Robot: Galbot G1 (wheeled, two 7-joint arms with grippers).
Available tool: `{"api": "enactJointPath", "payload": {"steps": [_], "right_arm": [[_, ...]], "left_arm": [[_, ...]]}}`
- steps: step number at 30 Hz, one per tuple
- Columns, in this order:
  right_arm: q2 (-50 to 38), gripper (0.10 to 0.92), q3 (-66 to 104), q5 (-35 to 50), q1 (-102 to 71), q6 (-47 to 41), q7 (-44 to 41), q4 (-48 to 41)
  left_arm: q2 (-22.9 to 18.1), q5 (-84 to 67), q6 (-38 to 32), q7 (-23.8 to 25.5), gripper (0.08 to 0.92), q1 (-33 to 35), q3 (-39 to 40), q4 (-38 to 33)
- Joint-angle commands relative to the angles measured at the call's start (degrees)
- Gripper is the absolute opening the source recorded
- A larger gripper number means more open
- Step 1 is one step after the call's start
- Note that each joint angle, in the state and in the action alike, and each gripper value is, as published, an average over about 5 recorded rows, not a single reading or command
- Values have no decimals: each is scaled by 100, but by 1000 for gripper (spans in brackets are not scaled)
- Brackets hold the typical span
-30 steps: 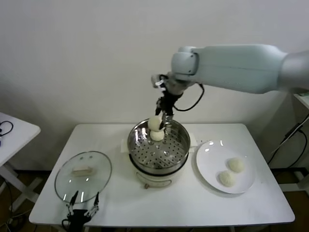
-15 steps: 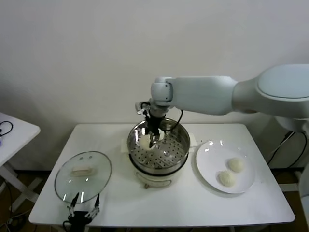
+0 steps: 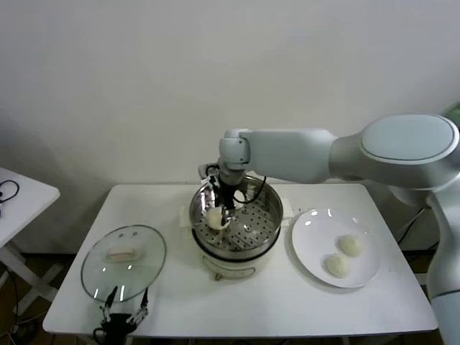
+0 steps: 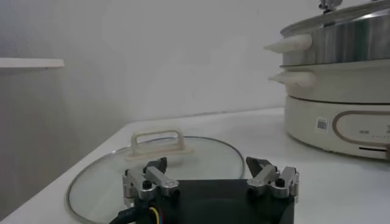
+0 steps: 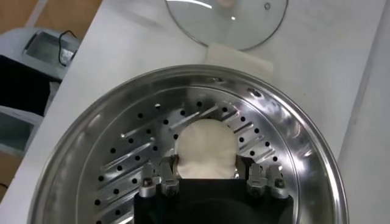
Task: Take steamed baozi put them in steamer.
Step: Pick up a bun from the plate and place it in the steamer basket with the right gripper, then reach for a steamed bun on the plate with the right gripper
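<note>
Right gripper [image 3: 223, 213] down inside shiny round stainless-steel steamer [image 3: 267, 194], centre frame, fingers pinching smooth cream-white dough baozi [image 5: 205, 149] directly below, against perforated tray. Release straight down likely next. Left gripper [image 4: 211, 179] spread, parked lower left.

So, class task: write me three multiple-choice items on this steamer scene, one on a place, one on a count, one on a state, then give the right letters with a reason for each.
1. Where does the glass lid lie?
A. On the steamer
B. On the table, on the robot's left
C. On the plate

2. How many baozi are on the plate?
A. Two
B. Three
C. Four

3. What is the right gripper doing?
A. Parked by the lid
B. Empty above the plate
C. Holding a bun inside the steamer

Answers:
1 B, the lid rests flat beside the left gripper, which is open.
2 A, two buns lie there.
3 C, its fingers flank the steamed baozi over the perforated tray.
</note>
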Motion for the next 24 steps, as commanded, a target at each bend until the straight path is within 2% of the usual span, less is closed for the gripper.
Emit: {"api": "enactJointPath", "payload": {"steps": [1,4,8,11,18,24], "right_arm": [[59,639,63,-116,-151,-5,83,-77],[59,679,124,-132,-145,-16,117,-85],[-49,781,156,-161,36,7,62,-1],[-267,816,140,-102,353,80,-94,169],[-1373,822,-575,573,1654,688,-1048,664],[-2671,823,-1658,475,2758,1097,-1283,1410]], "left_arm": [[3,9,-7,-2,823,14,9,4],[2,10,-10,-2,823,25,3,-5],[-6,13,-2,-4,823,44,-3,-49],[-13,20,11,-4,823,55,-4,-94],[-9,-2,38,-4,823,74,4,-159],[-51,7,52,-6,823,17,30,-141]]}}
